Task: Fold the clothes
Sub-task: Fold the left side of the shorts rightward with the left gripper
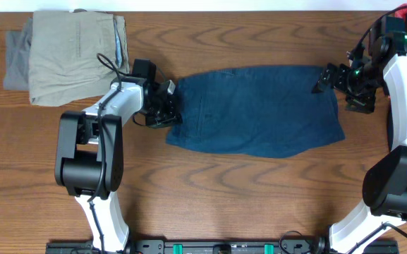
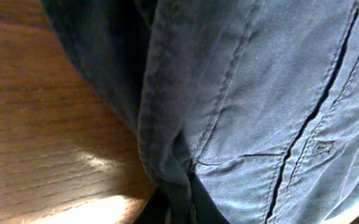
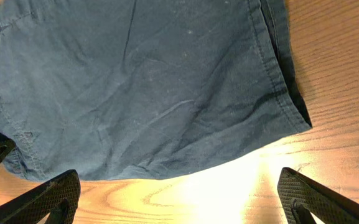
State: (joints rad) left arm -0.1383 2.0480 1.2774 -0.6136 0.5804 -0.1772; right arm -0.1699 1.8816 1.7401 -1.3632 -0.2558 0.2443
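Observation:
Dark navy blue shorts (image 1: pixel 259 109) lie spread flat across the middle of the wooden table. My left gripper (image 1: pixel 169 106) is at their left edge, shut on a pinched fold of the waistband, which shows between the fingers in the left wrist view (image 2: pixel 179 199). A stitched pocket slit (image 2: pixel 316 112) shows on the navy cloth. My right gripper (image 1: pixel 328 79) hovers at the shorts' right end, open and empty; its two fingers (image 3: pixel 176 196) straddle the edge of the cloth (image 3: pixel 185 93).
A folded khaki garment (image 1: pixel 73 53) lies on a grey one (image 1: pixel 16 60) at the back left. Something red (image 1: pixel 403 10) shows at the back right corner. The arm bases stand along the table's front edge (image 1: pixel 224 236).

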